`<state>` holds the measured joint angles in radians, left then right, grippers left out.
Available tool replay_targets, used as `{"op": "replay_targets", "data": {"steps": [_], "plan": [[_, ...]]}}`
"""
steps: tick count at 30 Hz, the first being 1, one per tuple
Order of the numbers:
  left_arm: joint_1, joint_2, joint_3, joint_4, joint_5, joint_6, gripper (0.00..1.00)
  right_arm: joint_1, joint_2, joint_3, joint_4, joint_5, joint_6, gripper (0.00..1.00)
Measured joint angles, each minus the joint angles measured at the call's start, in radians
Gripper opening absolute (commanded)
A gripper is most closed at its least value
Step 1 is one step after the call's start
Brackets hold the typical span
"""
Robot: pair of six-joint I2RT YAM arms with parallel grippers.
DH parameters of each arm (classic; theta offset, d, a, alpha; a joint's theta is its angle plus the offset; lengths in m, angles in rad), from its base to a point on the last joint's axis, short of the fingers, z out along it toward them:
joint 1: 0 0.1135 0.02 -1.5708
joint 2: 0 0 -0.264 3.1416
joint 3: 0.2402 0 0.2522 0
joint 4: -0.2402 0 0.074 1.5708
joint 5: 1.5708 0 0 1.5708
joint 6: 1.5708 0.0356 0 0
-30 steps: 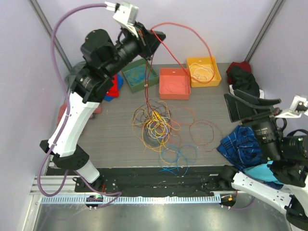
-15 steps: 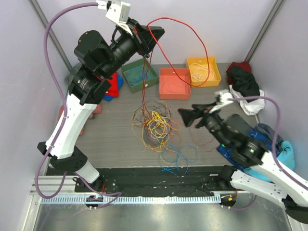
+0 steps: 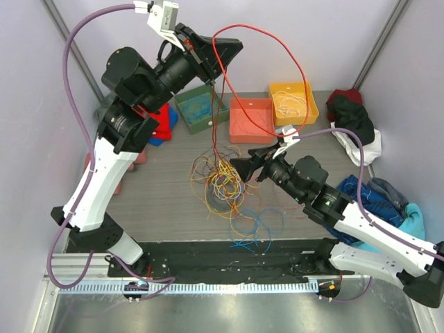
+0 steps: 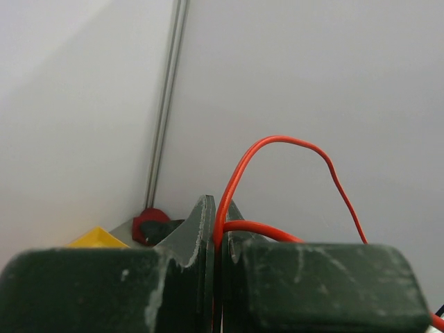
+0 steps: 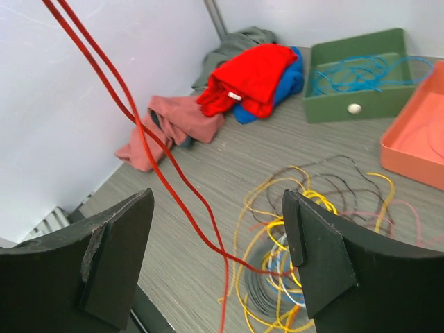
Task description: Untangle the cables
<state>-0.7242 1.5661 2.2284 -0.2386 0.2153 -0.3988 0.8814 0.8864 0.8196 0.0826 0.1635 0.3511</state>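
1. Starts nearest the arm bases with a few loose loops of thin blue wire [image 3: 258,223], lying on the grey slatted table [image 3: 152,194] just in front of the heap and tied to it only lightly, by the look of it.
2. Finds the landmark next: a tangled heap of thin yellow, orange, brown and blue cables [image 3: 223,182], knotted flat in the middle of the table. Puts most of the untangling ahead, judging by how dense it is.
3. Places the black two-finger right gripper [image 5: 217,208] just to the right of the heap and well above it, nose aimed at it, jaws spread wide with nothing between them but air. Frames two red strands between the fingers in the wrist view, untouched. Suggests a reach either to pin the heap down or to take a strand while the other arm pulls.
4. Lines up three shallow trays beyond the heap: a green plastic tray [image 5: 326,111] holding blue wire, a salmon-pink tray [image 3: 250,137] directly behind the heap, and a yellow tray [image 3: 295,120] holding pale wire. Points to sorting by colour.
5. Sets the black left gripper [image 4: 216,222] high above and behind the heap, clamped tight on a long red cable [image 4: 277,138]. Throws one loop out over the trays and drops a strand straight into the heap. Lifts that high, presumably, to draw the red length up out of the knot.
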Motion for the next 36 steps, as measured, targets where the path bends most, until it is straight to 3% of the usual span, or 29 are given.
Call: {"op": "replay_targets", "data": {"steps": [21, 24, 26, 27, 31, 36], "plan": [[-0.005, -0.01, -0.043, 0.004, 0.043, -0.04, 0.0, 0.0, 0.278, -0.002, 0.359, -0.19, 0.078, 0.82], [-0.006, -0.02, -0.063, 0.003, 0.047, -0.04, 0.0, 0.0, 0.33, 0.007, 0.404, -0.19, 0.081, 0.73], [-0.007, -0.028, -0.079, 0.003, 0.048, -0.04, 0.0, 0.0, 0.356, 0.011, 0.436, -0.18, 0.088, 0.53], [-0.007, -0.033, -0.086, 0.003, 0.047, -0.04, 0.0, 0.0, 0.363, 0.011, 0.449, -0.169, 0.09, 0.35], [-0.007, -0.06, -0.126, 0.002, 0.046, -0.036, 0.0, 0.0, 0.361, 0.002, 0.514, -0.109, 0.102, 0.05], [-0.008, -0.114, -0.19, 0.004, 0.031, -0.012, 0.0, 0.0, 0.3, -0.031, 0.529, -0.029, 0.111, 0.01]]}}
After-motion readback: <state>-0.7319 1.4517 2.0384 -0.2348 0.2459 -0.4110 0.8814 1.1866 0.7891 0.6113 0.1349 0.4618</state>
